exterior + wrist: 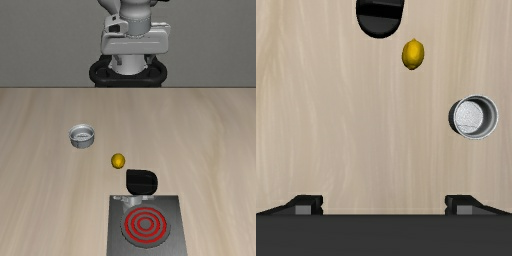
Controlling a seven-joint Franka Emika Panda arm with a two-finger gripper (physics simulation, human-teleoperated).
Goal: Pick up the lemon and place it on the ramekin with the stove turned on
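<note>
Pale wood table (40, 150) | black stove knob cut by frame edge | lemon (413, 54) small, yellow, oval, on table between it and ramekin (474, 117), touching neither | stove (146, 226) coil glows red | gripper (384, 205) fingers wide apart, empty

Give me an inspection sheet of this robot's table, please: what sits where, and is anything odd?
Surface: pale wooden table, flat.
Job's things: lemon lying on the table, apart from the empty ramekin; stove with its burner glowing red.
Clutter: none; the black item at the stove's edge is its knob.
Jaws: wide open, holding nothing, above the table.
Cables: nothing seen.
Surroundings: plain grey wall at the table's far side.
</note>
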